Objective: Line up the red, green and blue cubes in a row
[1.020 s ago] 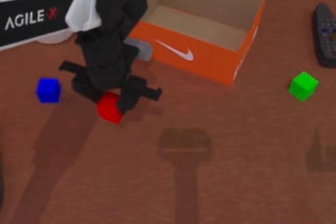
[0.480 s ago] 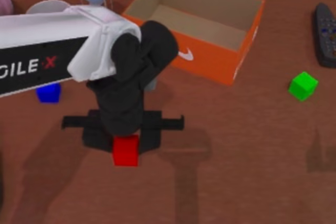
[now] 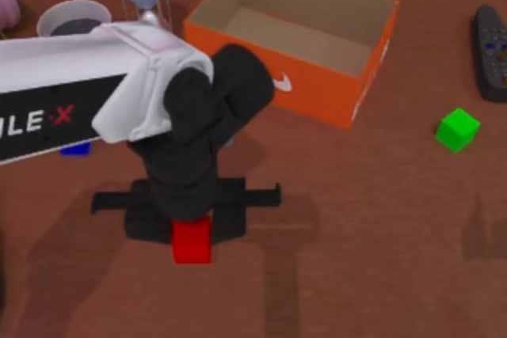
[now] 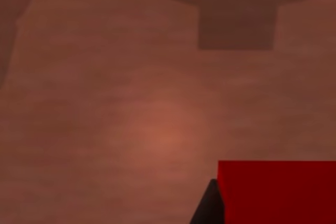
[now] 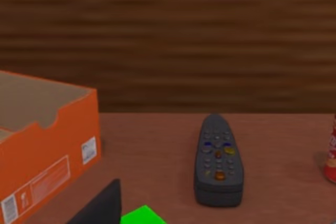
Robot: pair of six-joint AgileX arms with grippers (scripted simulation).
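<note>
At the front left, left gripper grips red cube, bare table all round

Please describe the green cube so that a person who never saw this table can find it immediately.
Start at the big open orange shoebox at the back of the table. To the right of its front corner, on bare wood, sits the green cube, in front of the dark remote control. It is the only bright green thing.

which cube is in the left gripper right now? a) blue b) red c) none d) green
b: in the top view the red cube sits between the fingers of the left gripper; the green cube lies alone at the right and the blue cube peeks out under the arm.
</note>
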